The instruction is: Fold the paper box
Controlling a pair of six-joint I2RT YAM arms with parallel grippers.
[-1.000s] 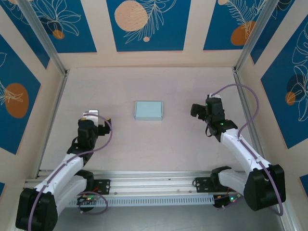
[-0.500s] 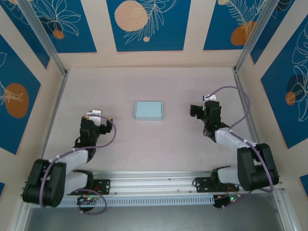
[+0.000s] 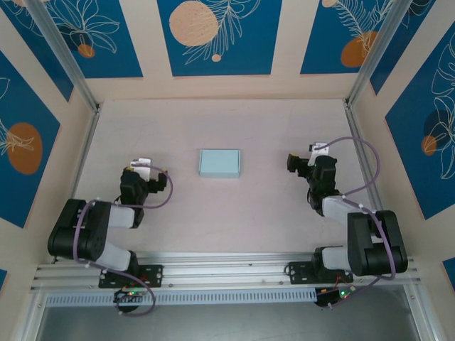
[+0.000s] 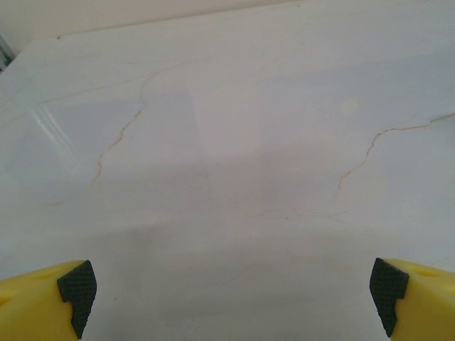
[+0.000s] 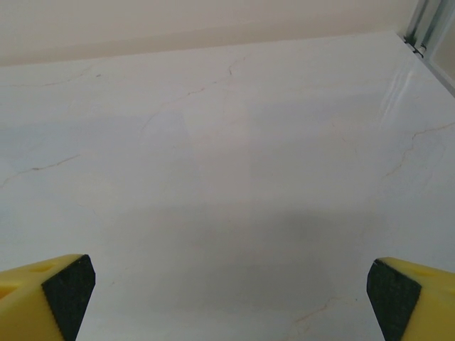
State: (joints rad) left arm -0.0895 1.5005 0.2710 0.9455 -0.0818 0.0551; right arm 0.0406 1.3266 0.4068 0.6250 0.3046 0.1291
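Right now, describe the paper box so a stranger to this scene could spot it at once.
Start at the pale table inside the blue-and-cream walls. Near its middle, between the left arm and the right arm, lies the paper box. It is the one light-blue rectangle there, apart from both arms.

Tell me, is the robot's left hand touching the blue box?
Apart. The top view shows bare table between the left gripper and the paper box.

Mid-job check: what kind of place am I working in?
Likely a lab robot cell: pale tabletop walled by blue patterned panels, aluminium posts at the corners, the paper box lying mid-table.
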